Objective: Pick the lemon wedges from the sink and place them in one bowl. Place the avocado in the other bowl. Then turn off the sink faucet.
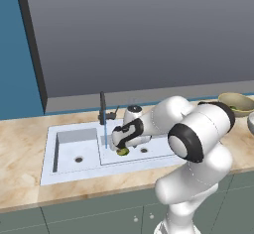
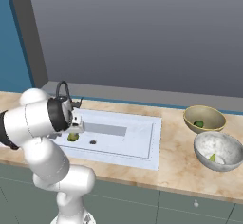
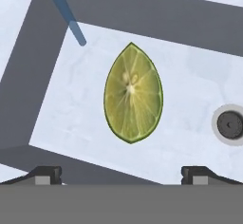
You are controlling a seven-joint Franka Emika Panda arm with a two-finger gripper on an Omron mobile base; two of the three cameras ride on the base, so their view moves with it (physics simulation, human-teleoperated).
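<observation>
A large yellow-green lemon wedge (image 3: 133, 93) lies cut face up on the floor of the longer basin of the sink (image 1: 47, 168), between the water stream and the drain (image 3: 230, 124). My gripper (image 3: 122, 175) hangs open straight above it, fingertips (image 3: 45, 174) wide apart and touching nothing. From the base the same lemon wedge (image 1: 122, 151) (image 2: 72, 136) peeks out under the hand. The tan bowl (image 2: 204, 118) holds the dark green avocado (image 2: 199, 123). A small pale wedge (image 2: 212, 158) rests in the grey bowl (image 2: 218, 151). The dark faucet (image 1: 102, 108) stands behind the sink.
A blue water stream (image 1: 105, 136) (image 3: 64, 12) falls from the faucet into the long basin, just left of the wedge. The small square basin (image 1: 74, 151) lies to the left. Both bowls stand on the counter to the right of the sink. A grey wall rises behind.
</observation>
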